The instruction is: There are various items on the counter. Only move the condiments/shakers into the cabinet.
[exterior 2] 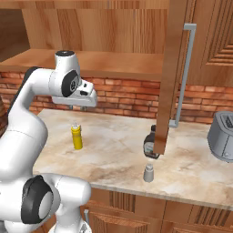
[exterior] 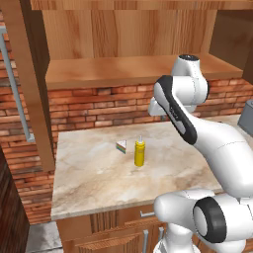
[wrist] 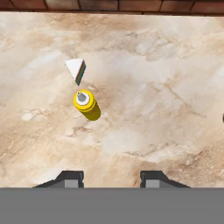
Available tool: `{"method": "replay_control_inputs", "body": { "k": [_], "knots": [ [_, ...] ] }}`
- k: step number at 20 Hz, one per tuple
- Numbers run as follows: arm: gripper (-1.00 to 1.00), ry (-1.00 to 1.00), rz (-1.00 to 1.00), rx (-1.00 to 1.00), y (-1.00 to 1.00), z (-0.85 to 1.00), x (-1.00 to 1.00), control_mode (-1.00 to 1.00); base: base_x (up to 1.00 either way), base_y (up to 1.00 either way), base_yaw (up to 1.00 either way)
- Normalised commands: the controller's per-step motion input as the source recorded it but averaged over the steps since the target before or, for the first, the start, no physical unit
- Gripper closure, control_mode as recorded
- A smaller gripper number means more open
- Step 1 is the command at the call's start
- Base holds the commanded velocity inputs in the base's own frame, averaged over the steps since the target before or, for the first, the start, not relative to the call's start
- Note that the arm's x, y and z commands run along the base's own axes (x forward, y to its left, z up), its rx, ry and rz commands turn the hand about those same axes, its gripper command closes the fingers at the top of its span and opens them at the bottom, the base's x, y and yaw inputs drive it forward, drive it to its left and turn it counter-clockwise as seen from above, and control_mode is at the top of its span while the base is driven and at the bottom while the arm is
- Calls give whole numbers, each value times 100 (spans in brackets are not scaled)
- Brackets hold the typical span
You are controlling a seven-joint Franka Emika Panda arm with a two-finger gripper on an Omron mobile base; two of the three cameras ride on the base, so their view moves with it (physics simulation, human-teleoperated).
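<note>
Gripper [wrist: 111, 177] open, empty, above marble counter [wrist: 153, 87].

Base views flank counter [exterior: 99, 183] (hand overhead)

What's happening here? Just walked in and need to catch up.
The white arm is raised above the counter with nothing in its pincer, which looks straight down at the yellow bottle standing upright beside the rainbow wedge. The dark bottle and grey shaker stand farther right on the counter, near the open cabinet door. The cabinet shelf holds none of them yet.
</note>
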Motion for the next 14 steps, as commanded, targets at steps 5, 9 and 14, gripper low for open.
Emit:
{"method": "replay_control_inputs", "body": {
  "k": [5, 9, 14],
  "knots": [
    [-100, 0, 0, 0, 0, -12, -21, -100, 0, 0, 0],
    [-100, 0, 0, -2, 5, -52, -42, -100, 0, 0, 0],
    [-100, 0, 0, -1, 10, -80, -31, -100, 0, 0, 0]
  ]
}}
